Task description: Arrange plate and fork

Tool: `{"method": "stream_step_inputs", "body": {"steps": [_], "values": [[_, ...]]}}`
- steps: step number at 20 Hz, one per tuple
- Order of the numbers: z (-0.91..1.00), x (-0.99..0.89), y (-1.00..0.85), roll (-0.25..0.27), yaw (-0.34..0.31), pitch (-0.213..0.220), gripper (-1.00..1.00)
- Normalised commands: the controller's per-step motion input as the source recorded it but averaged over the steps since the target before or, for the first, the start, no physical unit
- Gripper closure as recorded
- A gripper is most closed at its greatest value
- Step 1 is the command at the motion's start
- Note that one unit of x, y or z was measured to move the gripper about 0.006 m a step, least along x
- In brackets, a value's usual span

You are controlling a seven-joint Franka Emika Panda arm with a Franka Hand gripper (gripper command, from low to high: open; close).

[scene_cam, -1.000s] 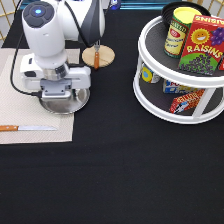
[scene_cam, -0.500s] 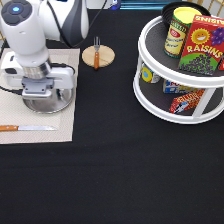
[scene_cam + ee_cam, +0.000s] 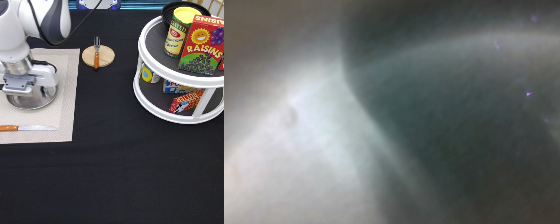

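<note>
The shiny silver plate (image 3: 39,100) lies on the beige placemat (image 3: 65,80) at the exterior view's left. My gripper (image 3: 25,91) sits straight down on it, and the hand covers most of the plate's middle. It is wide open over the plate. The wrist view is filled by a blurred shiny metal surface, the plate (image 3: 449,125) from very close. The fork (image 3: 96,52) with its brown handle lies across the small round wooden disc (image 3: 106,57) at the exterior view's top centre, well apart from the gripper.
A wooden-handled knife (image 3: 27,128) lies along the placemat's bottom edge. A white two-tier turntable rack (image 3: 150,95) stands at the right with a can (image 3: 176,30), a raisins box (image 3: 202,45) and several packets. The table cloth is black.
My gripper and the plate have slid together toward the exterior view's left across the placemat. The fork, disc and knife have not moved.
</note>
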Motion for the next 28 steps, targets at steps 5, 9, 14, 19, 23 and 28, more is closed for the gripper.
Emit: {"method": "stream_step_inputs", "body": {"steps": [5, 9, 14, 19, 23, 28], "values": [[0.38, -0.13, -0.08, 0.022, 0.009, 0.000, -1.00], [0.70, -0.19, 0.34, -0.027, 0.047, -0.013, -1.00], [0.83, -0.20, 0.52, -0.053, 0.095, -0.002, -1.00], [0.46, -0.57, 0.56, -0.070, 0.063, -0.054, -1.00], [0.43, -0.80, 0.48, -0.072, 0.025, -0.148, -1.00], [0.29, -0.89, 0.52, -0.088, 0.006, -0.180, -1.00]]}}
